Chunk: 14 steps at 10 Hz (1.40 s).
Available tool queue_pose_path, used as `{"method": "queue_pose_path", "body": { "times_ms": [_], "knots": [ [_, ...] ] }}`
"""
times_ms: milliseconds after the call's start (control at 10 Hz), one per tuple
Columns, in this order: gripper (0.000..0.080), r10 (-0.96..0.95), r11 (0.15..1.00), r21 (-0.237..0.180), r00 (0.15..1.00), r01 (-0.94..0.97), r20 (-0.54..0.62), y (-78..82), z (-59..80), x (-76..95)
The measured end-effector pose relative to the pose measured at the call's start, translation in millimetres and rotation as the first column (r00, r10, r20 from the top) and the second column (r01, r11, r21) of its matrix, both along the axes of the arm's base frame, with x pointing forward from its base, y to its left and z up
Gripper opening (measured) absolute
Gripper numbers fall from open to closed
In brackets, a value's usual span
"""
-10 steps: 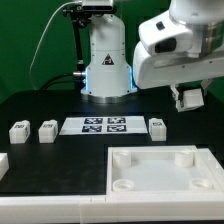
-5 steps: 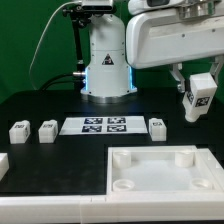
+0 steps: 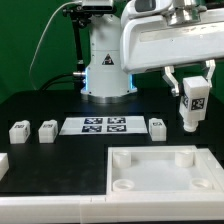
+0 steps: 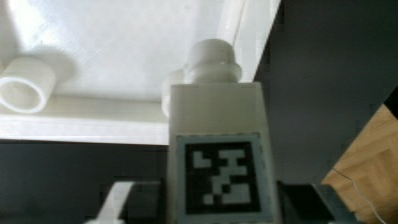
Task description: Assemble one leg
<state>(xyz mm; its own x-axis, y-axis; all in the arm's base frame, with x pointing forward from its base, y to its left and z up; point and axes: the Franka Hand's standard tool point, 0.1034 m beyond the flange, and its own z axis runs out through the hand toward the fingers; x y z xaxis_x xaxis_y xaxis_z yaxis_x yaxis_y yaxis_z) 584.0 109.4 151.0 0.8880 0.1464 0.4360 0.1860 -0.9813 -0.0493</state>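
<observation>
My gripper (image 3: pixel 190 88) is shut on a leg (image 3: pixel 193 103), a small white post with a black-and-white tag, and holds it upright in the air above the far right part of the large white tray-like piece (image 3: pixel 160 170). In the wrist view the held leg (image 4: pixel 217 140) fills the middle, its round peg pointing toward the tray piece (image 4: pixel 125 60), near a round corner socket (image 4: pixel 27 85). Three more legs lie on the black table: two at the exterior view's left (image 3: pixel 18 131) (image 3: pixel 47 131) and one near the middle right (image 3: pixel 157 126).
The marker board (image 3: pixel 104 125) lies flat between the loose legs. The arm's white base (image 3: pixel 107 60) stands behind it. A white block (image 3: pixel 3 163) sits at the left edge. A white ledge (image 3: pixel 50 210) runs along the front.
The gripper with the leg has moved up and toward the exterior camera, coming over the tray piece. The leg now hangs higher and more upright.
</observation>
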Motion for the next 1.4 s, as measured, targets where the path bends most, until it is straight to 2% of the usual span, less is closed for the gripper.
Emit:
{"method": "queue_pose_path", "body": {
  "times_ms": [200, 300, 500, 900, 1000, 1100, 1400],
  "knots": [
    [0.0292, 0.023, 1.0, -0.009, 0.999, -0.023, 0.031, -4.4, 1.5, 35.9],
    [0.0292, 0.023, 1.0, -0.004, 0.999, -0.023, 0.041, -2.2, -2.2, 43.2],
    [0.0292, 0.02, 1.0, 0.002, 0.998, -0.02, 0.067, -0.3, -19.3, 49.1],
    [0.0292, 0.019, 1.0, 0.003, 0.996, -0.019, 0.087, 0.0, -21.5, 49.7],
    [0.0292, 0.018, 1.0, 0.003, 0.989, -0.019, 0.148, -0.2, -30.8, 48.5],
    [0.0292, 0.027, 1.0, -0.003, 0.987, -0.027, 0.157, -0.9, -40.8, 48.6],
    [0.0292, 0.034, 0.999, -0.006, 0.986, -0.033, 0.166, -0.4, -49.8, 48.8]
  ]
}}
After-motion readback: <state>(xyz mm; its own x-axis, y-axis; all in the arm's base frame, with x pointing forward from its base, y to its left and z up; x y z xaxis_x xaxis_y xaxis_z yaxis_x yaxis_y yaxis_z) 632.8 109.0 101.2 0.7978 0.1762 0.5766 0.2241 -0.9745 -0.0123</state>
